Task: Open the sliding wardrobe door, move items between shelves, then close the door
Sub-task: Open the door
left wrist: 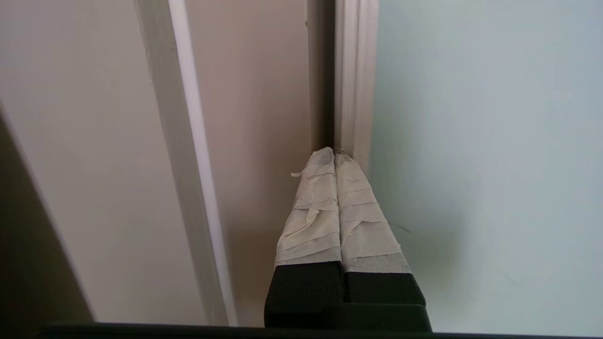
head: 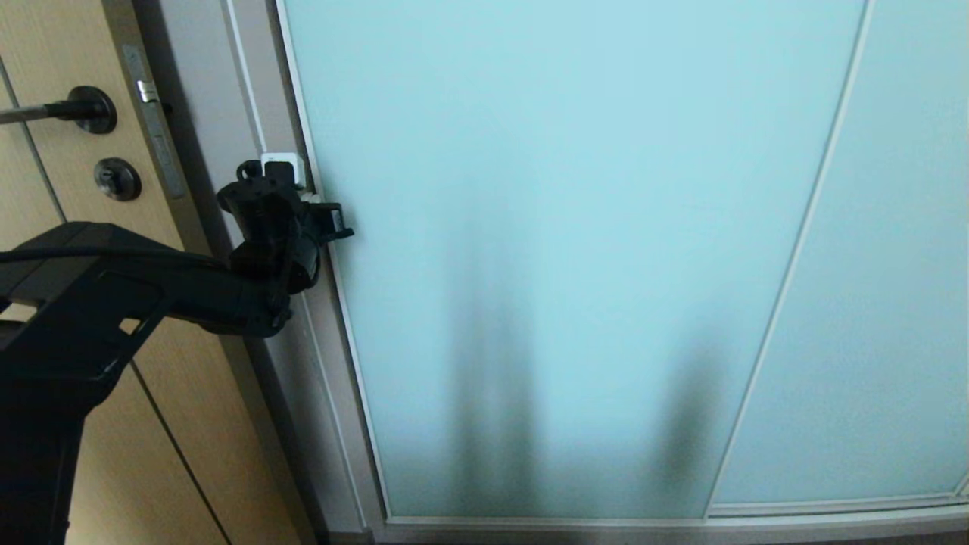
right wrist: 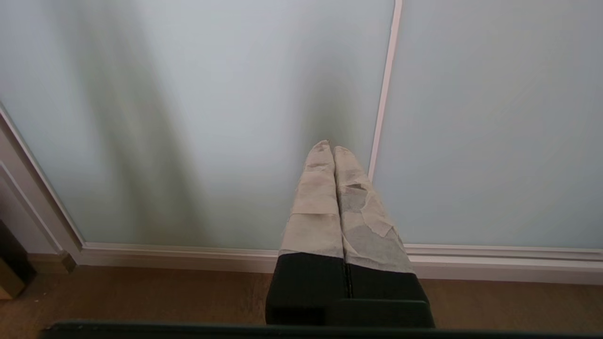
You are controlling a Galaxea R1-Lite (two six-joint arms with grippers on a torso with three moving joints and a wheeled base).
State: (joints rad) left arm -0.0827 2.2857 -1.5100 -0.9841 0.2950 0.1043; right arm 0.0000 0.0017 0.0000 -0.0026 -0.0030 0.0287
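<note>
The sliding wardrobe door is a frosted aqua glass panel in a thin silver frame, and it stands closed. My left gripper reaches up to its left edge. The taped fingers are shut with nothing between them, and the left gripper's tips sit at the dark gap beside the door's frame strip. My right gripper is shut and empty. It hangs low in front of the door, near the thin strip between two panels. The items and shelves are hidden behind the glass.
A light wooden door with a black lever handle stands left of the wardrobe's grey side post. A second frosted panel lies to the right. Brown floor runs along the bottom rail.
</note>
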